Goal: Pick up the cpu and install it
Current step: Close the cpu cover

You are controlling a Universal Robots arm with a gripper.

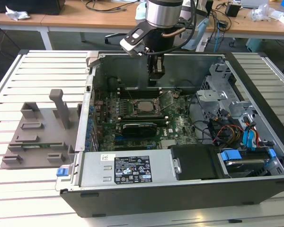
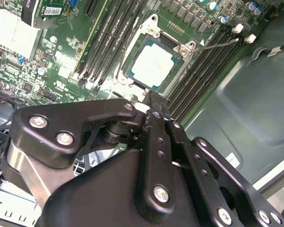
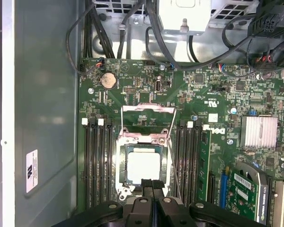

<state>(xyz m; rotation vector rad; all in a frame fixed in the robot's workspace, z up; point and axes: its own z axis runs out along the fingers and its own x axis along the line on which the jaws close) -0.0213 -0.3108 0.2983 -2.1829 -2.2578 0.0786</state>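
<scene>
1. Here's the gripper, hanging inside the open computer case in the exterior view, fingers pointing straight down at the motherboard.
2. The fingers are pressed together with nothing between them. In the first wrist view the two black tips meet along a thin seam at the gripper, and the second wrist view shows the same closed pair.
3. The cpu lies flat in its socket on the board, silver top plate up, directly below the gripper with clear air between them (no contact that I can see).
4. In the first wrist view the cpu sits just past the fingertips, its near edge partly covered by them.
5. In the second wrist view the cpu shows pale and square just beyond the finger ends.
6. The socket's metal load plate stands swung open, not covering the chip.
7. Dark memory slots flank the socket on both sides.
8. Out on the slatted table, toward the exterior view's left, the grey holder tray sits well apart from the gripper.
</scene>
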